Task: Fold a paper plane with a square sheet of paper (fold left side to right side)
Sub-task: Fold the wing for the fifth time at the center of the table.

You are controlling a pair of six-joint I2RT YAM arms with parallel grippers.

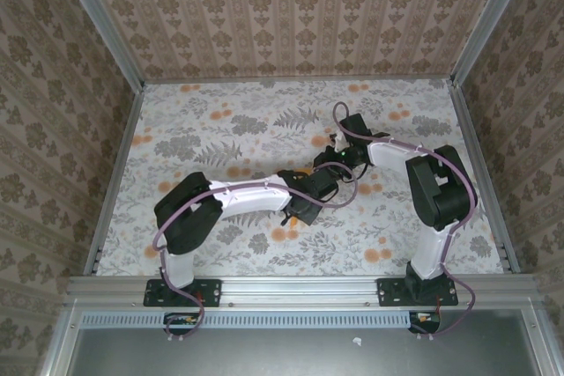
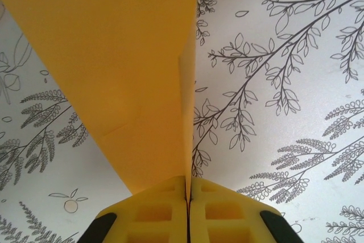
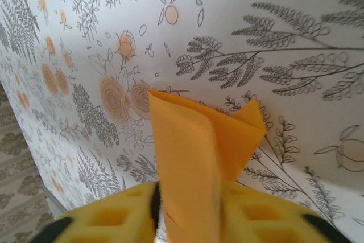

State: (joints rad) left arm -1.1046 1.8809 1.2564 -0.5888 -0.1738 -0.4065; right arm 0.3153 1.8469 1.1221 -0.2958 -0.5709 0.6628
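- The left hand [image 2: 187,190] is pinched fully closed on one end of the folded orange paper [image 2: 114,72], held above the floral-clothed worktop [image 2: 284,112].
- The right hand [image 3: 187,197] has its yellow fingers [image 3: 114,214] parted, with the paper's creased, pointed end lying loosely between them.
- The two hands are close together at mid-worktop.

Legible markings: none. No text, label, brand, number or sign can be read on any surface in view.
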